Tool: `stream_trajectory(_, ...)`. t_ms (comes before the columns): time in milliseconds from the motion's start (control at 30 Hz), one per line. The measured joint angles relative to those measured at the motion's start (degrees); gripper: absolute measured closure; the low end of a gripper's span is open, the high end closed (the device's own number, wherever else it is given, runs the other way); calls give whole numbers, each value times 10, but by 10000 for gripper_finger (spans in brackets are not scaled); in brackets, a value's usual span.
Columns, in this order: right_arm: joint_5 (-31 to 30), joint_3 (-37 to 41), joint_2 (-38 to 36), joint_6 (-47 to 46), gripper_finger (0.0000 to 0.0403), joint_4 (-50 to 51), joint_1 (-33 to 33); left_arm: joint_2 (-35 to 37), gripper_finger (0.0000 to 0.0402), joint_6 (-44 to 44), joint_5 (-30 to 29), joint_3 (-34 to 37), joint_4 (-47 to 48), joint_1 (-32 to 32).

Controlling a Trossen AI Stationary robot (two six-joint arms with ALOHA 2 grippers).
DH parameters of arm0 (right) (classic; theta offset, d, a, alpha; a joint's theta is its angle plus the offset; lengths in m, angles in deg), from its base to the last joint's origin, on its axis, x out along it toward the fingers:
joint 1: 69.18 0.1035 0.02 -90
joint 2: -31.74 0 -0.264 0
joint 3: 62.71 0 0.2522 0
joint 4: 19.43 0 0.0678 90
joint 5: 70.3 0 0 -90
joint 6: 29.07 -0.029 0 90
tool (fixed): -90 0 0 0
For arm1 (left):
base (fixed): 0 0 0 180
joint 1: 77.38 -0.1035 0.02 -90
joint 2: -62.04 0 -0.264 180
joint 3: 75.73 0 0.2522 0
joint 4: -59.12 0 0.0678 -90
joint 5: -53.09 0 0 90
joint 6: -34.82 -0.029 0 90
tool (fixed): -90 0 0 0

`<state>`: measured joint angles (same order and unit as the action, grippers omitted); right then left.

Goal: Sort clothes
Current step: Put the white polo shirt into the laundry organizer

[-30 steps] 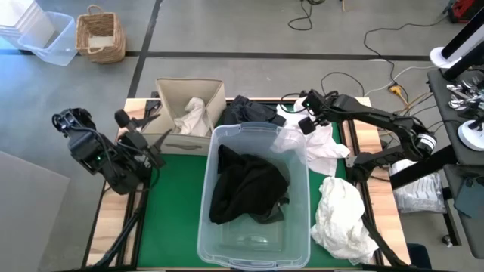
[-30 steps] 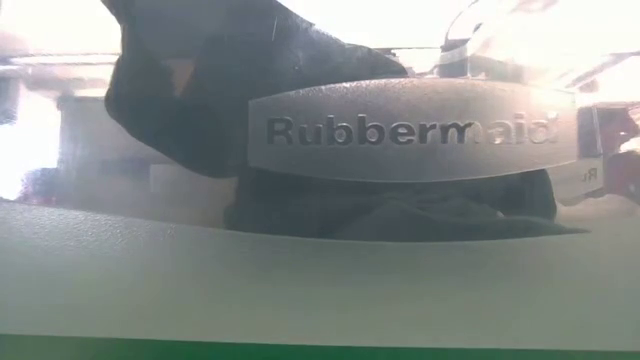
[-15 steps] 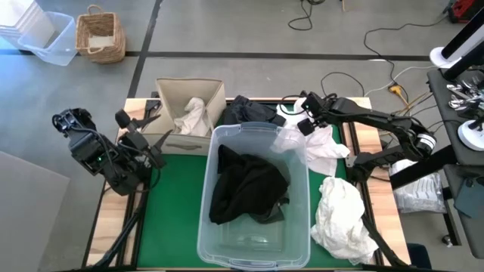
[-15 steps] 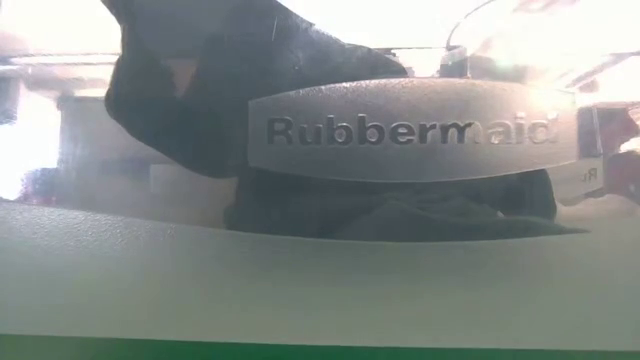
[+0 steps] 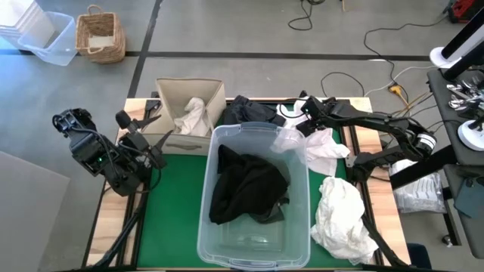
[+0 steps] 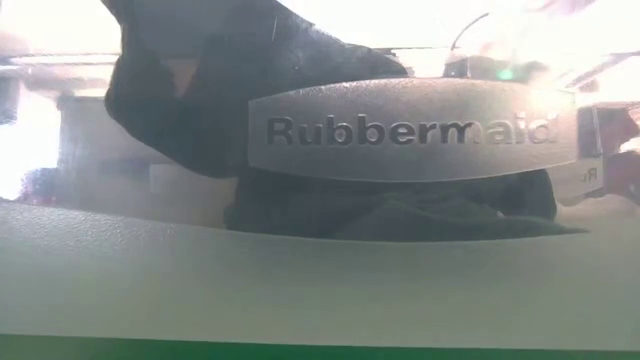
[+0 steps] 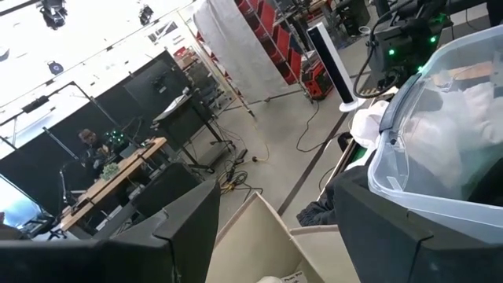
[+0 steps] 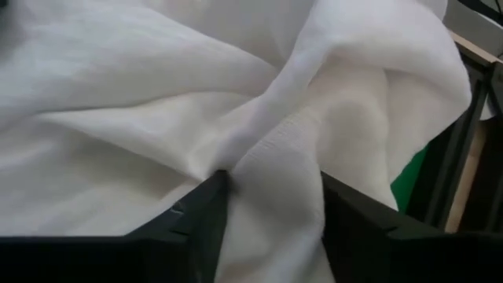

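Right end effector pinches a white garment at the far right of the worktop.

The white garment (image 8: 236, 94) is soft, creased cloth bunched into folds; it lies just right of the clear plastic tub (image 5: 253, 245), partly over its far corner. The right end effector (image 8: 271, 200) has its fingers (image 8: 192, 216) closed in on a raised fold, cloth squeezed between them. Another white garment (image 5: 344, 215) sits crumpled nearer the front right; a black garment (image 5: 246, 185) fills the tub, a dark one (image 5: 246, 111) lies behind it. A cream garment (image 5: 193, 115) rests in the beige fabric box (image 5: 170, 91). The left end effector (image 5: 144, 147) waits at the left, fingers spread, holding nothing.
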<state>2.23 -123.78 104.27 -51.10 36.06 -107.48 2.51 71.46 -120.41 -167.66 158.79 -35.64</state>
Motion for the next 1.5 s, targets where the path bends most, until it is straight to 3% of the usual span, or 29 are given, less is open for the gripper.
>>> stream_trajectory(333,-4,2,0,16,385,-13,0,0,174,0,0,0,0,0)
stream_trajectory(567,-5,-19,-7,27,393,-16,0,0,174,0,0,0,0,0)
stream_trajectory(900,2,-115,-56,75,393,-11,0,0,174,-13,0,0,0,0)
stream_trajectory(1500,98,-329,-68,160,394,-31,3,2,174,-46,14,0,0,0)
